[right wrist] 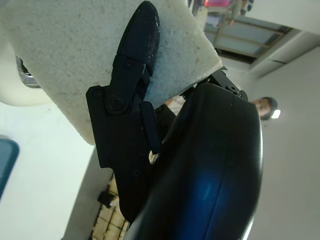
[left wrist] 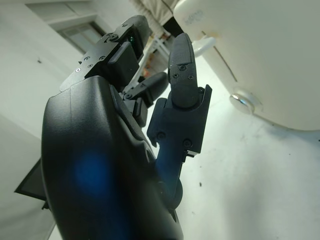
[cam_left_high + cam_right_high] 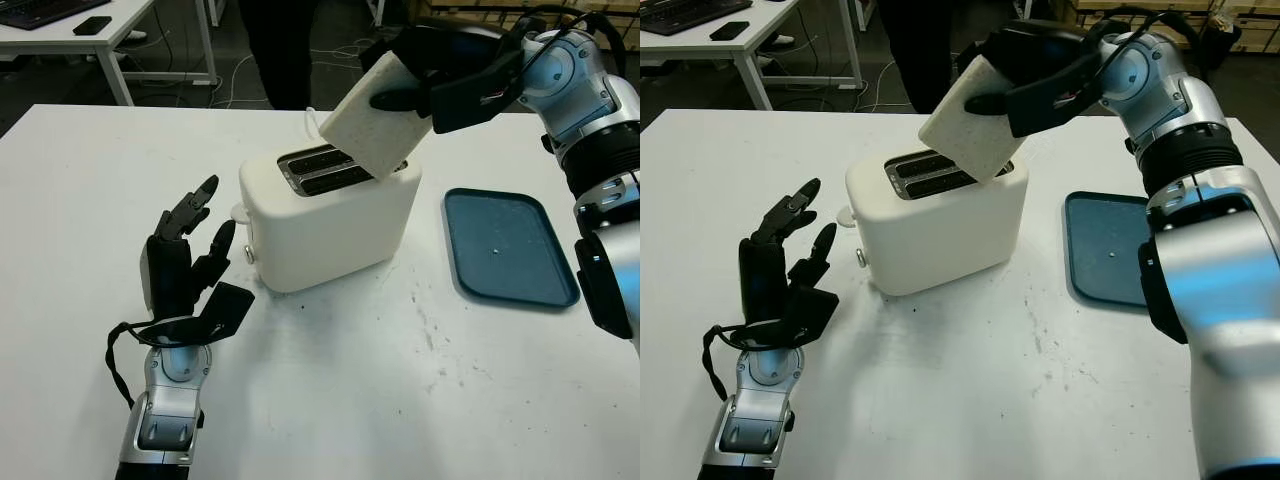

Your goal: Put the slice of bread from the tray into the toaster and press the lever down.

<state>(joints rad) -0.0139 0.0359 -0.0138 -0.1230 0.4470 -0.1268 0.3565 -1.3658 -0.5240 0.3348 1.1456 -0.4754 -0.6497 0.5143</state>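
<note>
A white toaster (image 3: 325, 220) with two dark slots stands mid-table, its lever knob (image 3: 240, 212) on the left end. My right hand (image 3: 405, 85) is shut on a pale slice of bread (image 3: 375, 120), held tilted just above the toaster's right end, its lower corner over the slots. In the right wrist view a black finger (image 1: 135, 60) presses across the bread (image 1: 60, 45). My left hand (image 3: 190, 245) is open, raised off the table just left of the toaster, close to the lever end; the left wrist view shows the toaster (image 2: 260, 55) beside its fingers (image 2: 182, 80).
A dark blue tray (image 3: 510, 245) lies bare on the white table to the right of the toaster. A desk with a laptop and phone stands beyond the table's far left. A person stands behind the table.
</note>
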